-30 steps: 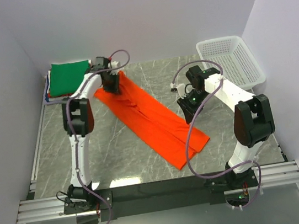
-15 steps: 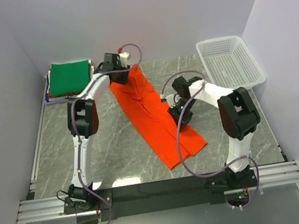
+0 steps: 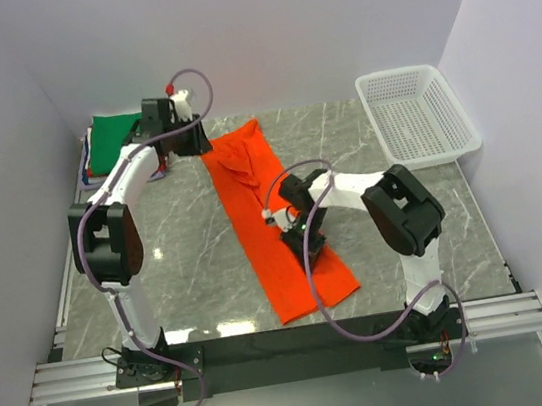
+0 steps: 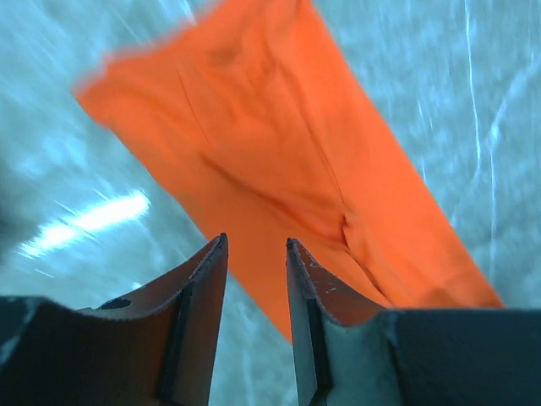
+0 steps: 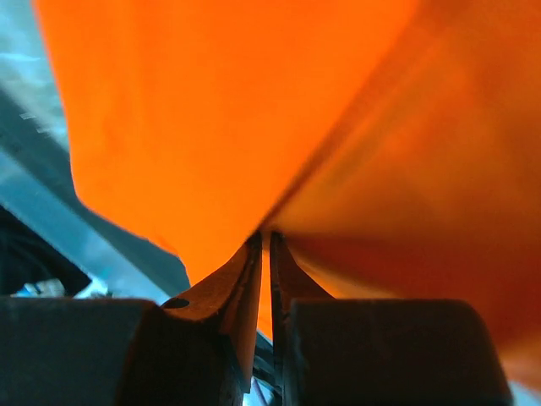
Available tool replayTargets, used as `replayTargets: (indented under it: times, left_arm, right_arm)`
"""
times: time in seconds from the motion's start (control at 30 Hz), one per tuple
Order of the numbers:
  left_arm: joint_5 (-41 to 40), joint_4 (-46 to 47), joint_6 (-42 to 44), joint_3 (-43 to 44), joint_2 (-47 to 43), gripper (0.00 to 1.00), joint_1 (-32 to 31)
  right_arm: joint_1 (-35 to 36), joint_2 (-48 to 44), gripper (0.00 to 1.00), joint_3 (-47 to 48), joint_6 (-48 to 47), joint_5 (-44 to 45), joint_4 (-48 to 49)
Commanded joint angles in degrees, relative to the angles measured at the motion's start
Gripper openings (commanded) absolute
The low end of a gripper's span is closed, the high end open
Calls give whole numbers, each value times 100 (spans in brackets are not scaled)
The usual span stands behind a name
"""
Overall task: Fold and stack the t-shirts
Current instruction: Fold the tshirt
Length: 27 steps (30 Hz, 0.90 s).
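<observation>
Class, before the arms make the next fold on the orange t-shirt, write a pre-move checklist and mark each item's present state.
1. Grip of right gripper on orange t-shirt: ok, shut on a cloth fold.
2. Cloth clear of left gripper: ok, open, nothing between its fingers.
3. Shirt lying smooth: not ok, creases near its far end.
4. Whole strip on the table: ok.
5. Stacked green t-shirt apart from it: ok.
6. Layers pinched: cannot tell.

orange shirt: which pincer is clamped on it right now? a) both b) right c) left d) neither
b: the right pincer is shut on a fold of the orange shirt, while the left pincer is open with nothing between its fingers.
</observation>
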Motion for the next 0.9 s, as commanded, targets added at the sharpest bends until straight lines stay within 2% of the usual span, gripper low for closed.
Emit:
replayTargets:
  times: [0.0,0.13,0.3,0.5,0.73,0.83,0.87]
  left_arm:
    - [437,-124,-485,-544,-181,40,-134]
    - [297,-123,-670,-659,-111,40,-528]
    - [297,-53,-899,-483,293,40,-880]
    - [130,-18,-1057,-150,943,36,-1039]
    - [-63,-440,-891,369,1796,33,-1039]
    - [-178,-579,-724,763,2191,32,-1013]
    - [-178,-702,-662,1157,2470,32,-995]
  right_arm:
    - [469,181,16,103,108,-734,270]
    - [646,68,21,517,100,-1578,130]
    - [558,-801,31,702,-207,-2019,-212]
    - [-12,-1497,30,571,-252,-1843,-310]
    - [-1075,-1374,29,667,-296,-1852,-521]
    - [-1261,-1304,29,720,-331,-1861,-547]
    - [-1279,-1243,29,746,-322,-1843,-539]
